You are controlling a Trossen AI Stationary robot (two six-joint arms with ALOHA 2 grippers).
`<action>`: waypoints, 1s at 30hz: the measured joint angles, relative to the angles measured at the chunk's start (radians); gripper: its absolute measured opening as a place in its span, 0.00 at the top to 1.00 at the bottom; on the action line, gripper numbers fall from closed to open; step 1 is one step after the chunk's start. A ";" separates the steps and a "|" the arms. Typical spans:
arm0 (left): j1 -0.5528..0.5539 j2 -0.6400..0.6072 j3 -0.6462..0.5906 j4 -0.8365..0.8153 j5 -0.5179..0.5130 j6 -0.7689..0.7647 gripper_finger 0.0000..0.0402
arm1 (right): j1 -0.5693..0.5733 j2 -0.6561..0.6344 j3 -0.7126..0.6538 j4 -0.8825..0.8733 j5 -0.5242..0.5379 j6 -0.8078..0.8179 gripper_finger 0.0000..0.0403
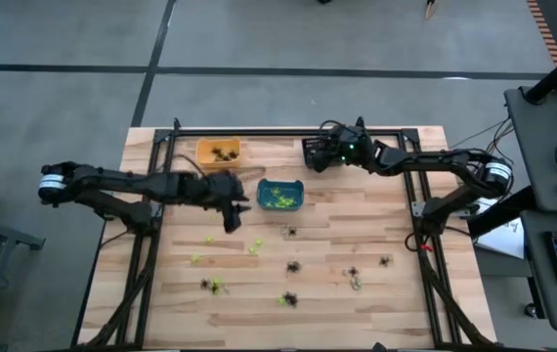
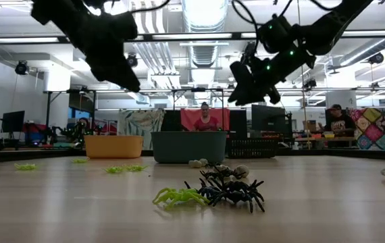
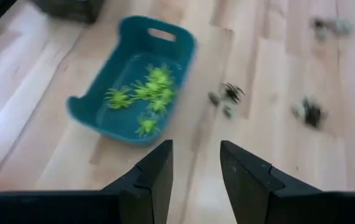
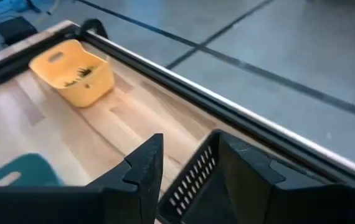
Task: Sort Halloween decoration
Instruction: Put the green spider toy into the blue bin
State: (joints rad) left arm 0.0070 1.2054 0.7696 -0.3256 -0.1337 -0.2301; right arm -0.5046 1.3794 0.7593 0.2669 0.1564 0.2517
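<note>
On wood slats: spiky plastic spiders (image 1: 291,266).

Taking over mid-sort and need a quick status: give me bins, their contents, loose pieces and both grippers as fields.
orange bin: dark spiders inside
teal bin: lime green spiders inside
black bin: contents not visible
loose spiders: green and dark, scattered on the table in front of the bins
left gripper: open, empty, beside the teal bin
right gripper: open, empty, above the black bin
</note>
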 joint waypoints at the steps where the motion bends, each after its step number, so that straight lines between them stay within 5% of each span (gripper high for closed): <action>1: -0.036 0.009 0.000 0.000 -0.030 0.012 0.71 | 0.006 -0.009 0.000 0.000 0.000 -0.005 0.64; 12: -0.336 0.161 -0.002 0.023 -0.247 -0.001 0.71 | 0.080 -0.050 0.000 -0.002 -0.003 -0.051 0.67; 19: -0.362 0.267 -0.051 0.199 -0.245 -0.019 0.71 | 0.088 -0.038 0.000 -0.004 -0.002 -0.051 0.66; 30: -0.362 0.272 -0.221 0.444 -0.241 -0.099 0.71 | 0.088 -0.038 0.000 -0.030 0.000 -0.051 0.67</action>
State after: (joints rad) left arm -0.3546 1.4769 0.5491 0.1186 -0.3752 -0.3290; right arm -0.4168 1.3418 0.7589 0.2373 0.1562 0.2008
